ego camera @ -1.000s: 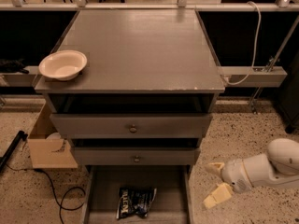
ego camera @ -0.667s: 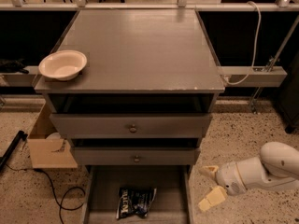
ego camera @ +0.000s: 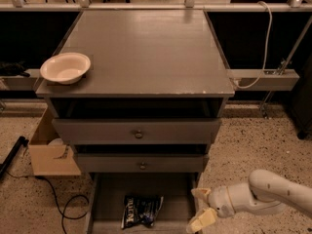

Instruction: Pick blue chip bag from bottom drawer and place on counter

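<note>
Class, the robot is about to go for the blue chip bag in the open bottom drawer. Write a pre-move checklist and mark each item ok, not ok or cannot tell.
1. Bottom drawer pulled out, inside exposed from above: ok.
2. Blue chip bag lies uncovered in the drawer: ok.
3. Gripper open and empty: ok.
4. Gripper over the bag: not ok; it is by the drawer's right wall, apart from the bag.
5. Counter has room for the bag; the white bowl takes only its front left corner: ok.
6. Headroom under the middle drawer: cannot tell.
</note>
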Controlling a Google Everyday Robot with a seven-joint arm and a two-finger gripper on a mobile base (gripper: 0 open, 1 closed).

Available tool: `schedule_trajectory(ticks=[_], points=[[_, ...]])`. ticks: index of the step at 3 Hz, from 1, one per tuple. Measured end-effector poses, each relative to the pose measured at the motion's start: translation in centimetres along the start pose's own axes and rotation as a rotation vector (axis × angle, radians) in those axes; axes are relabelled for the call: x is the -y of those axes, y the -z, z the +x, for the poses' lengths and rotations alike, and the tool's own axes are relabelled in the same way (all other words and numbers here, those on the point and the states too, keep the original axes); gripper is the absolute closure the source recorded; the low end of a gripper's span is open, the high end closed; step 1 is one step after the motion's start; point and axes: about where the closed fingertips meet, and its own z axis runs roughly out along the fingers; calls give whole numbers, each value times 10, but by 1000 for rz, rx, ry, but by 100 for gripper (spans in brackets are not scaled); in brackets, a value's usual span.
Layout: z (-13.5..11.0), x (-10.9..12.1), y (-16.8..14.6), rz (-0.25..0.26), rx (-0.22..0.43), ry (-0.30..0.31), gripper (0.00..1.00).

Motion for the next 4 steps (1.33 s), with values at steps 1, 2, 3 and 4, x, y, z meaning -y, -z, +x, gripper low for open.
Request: schedule_trajectory(ticks=[1, 2, 3, 4], points=[[38, 23, -43, -22, 37, -44, 0], [65, 56, -84, -6, 76, -85, 0], [69, 73, -102, 29, 112, -95, 0], [61, 89, -112, 137, 182, -71, 0]])
